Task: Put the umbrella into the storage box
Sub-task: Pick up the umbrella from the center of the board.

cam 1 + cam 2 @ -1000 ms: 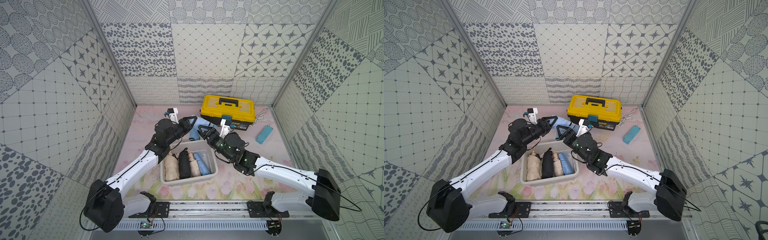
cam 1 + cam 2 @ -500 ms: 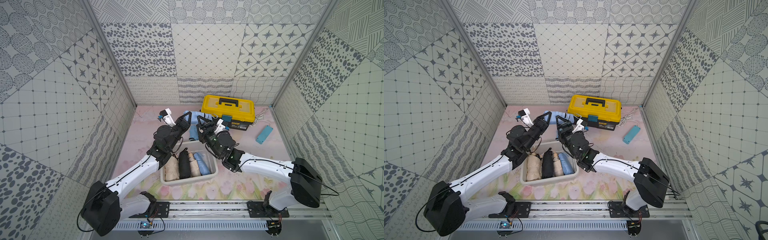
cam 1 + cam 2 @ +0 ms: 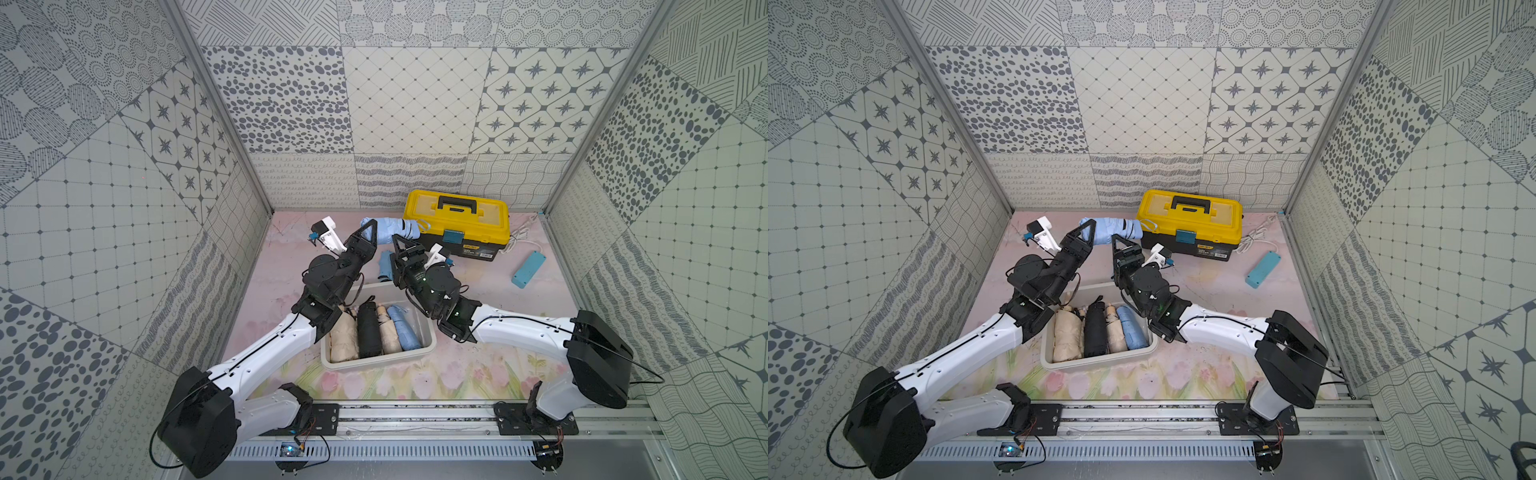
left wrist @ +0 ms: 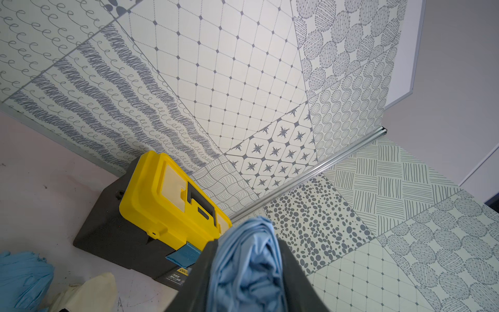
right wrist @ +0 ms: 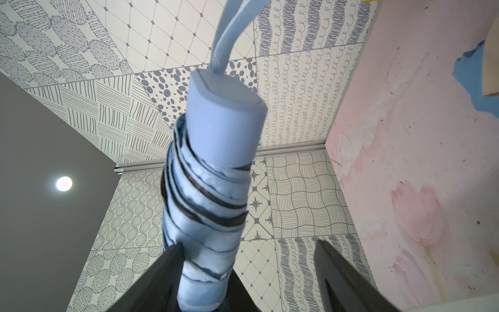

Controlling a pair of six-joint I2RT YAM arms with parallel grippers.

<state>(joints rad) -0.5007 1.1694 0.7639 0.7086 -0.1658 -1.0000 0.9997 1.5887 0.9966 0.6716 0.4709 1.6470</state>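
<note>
A folded light-blue umbrella [image 3: 390, 232] [image 3: 1113, 230] hangs in the air just left of the toolbox. My left gripper [image 3: 369, 229] [image 3: 1086, 230] is shut on its fabric end, and the cloth [image 4: 248, 264] fills the gap between the two fingers. My right gripper [image 3: 404, 246] [image 3: 1121, 246] [image 5: 248, 256] stands open at the handle end. There the umbrella [image 5: 213, 175] rests against one finger [image 5: 167, 270], while the other finger [image 5: 332, 264] stands well apart. The white storage box [image 3: 374, 363] [image 3: 1096, 365] sits below both wrists and holds several folded umbrellas side by side.
A yellow-lidded black toolbox [image 3: 457, 220] [image 3: 1190, 218] stands against the back wall, close to the umbrella. A blue case [image 3: 528, 269] and a white cable [image 3: 523, 237] lie to its right. A blue piece of cloth [image 3: 384, 266] lies on the mat behind the box.
The left gripper has raised the umbrella and carried it a little to the left. The right arm has swung in, bringing its open gripper up to the umbrella's handle end.
</note>
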